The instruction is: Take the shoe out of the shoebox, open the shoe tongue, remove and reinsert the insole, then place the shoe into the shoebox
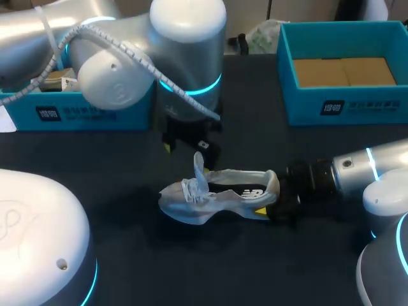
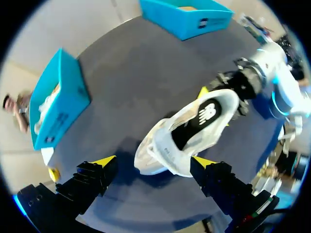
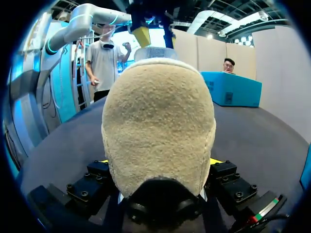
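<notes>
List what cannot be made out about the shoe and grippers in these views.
Head view: the left gripper is mostly hidden under the left arm.
Right wrist view: the heel of the shoe blocks its tongue and toe.
Right wrist view: the insole is lost behind the heel.

Head view: high behind the robot, looking down on the dark table (image 1: 191, 268), mid range. Left wrist view: above, tilted down at the white and grey mesh sneaker (image 2: 194, 131), fairly near. Right wrist view: level with tabletop, tight against its heel. All three share the sneaker.
</notes>
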`<action>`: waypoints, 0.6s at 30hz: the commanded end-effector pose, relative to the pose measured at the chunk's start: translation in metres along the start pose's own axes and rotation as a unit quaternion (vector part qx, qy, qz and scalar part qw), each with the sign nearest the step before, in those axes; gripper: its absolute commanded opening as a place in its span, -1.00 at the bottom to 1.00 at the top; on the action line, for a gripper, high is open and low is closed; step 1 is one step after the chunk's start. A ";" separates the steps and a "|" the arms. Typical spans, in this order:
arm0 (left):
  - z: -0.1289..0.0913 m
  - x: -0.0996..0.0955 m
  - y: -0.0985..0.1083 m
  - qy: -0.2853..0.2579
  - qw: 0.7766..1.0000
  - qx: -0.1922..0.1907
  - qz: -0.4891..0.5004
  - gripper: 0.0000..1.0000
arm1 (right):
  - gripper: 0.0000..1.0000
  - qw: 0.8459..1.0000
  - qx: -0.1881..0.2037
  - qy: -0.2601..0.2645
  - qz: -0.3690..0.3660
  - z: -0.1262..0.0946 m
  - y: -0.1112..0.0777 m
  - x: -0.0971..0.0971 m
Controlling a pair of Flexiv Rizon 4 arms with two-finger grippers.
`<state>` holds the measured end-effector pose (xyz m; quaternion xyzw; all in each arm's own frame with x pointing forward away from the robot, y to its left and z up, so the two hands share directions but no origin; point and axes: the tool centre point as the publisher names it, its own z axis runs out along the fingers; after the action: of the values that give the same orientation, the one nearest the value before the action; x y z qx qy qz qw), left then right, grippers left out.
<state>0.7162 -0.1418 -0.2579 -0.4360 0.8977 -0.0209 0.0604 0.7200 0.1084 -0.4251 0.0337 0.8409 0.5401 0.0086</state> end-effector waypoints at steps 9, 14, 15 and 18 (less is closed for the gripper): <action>-0.041 0.007 -0.029 0.061 0.964 -0.010 0.260 1.00 | -1.00 1.000 0.002 0.000 0.001 0.003 -0.001 -0.001; -0.045 0.019 -0.035 0.061 0.938 -0.018 0.341 1.00 | -1.00 1.000 0.002 0.000 0.001 0.003 -0.001 -0.001; -0.046 0.023 -0.037 0.066 0.934 -0.013 0.352 1.00 | -1.00 1.000 0.002 0.000 0.001 0.003 -0.001 -0.001; -0.048 0.031 -0.039 0.074 0.921 0.002 0.383 0.36 | -1.00 1.000 0.002 0.000 0.001 0.003 -0.001 -0.001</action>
<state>0.7194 -0.1807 -0.2100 -0.1412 0.9895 -0.0306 0.0055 0.7200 0.1083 -0.4251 0.0337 0.8409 0.5401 0.0085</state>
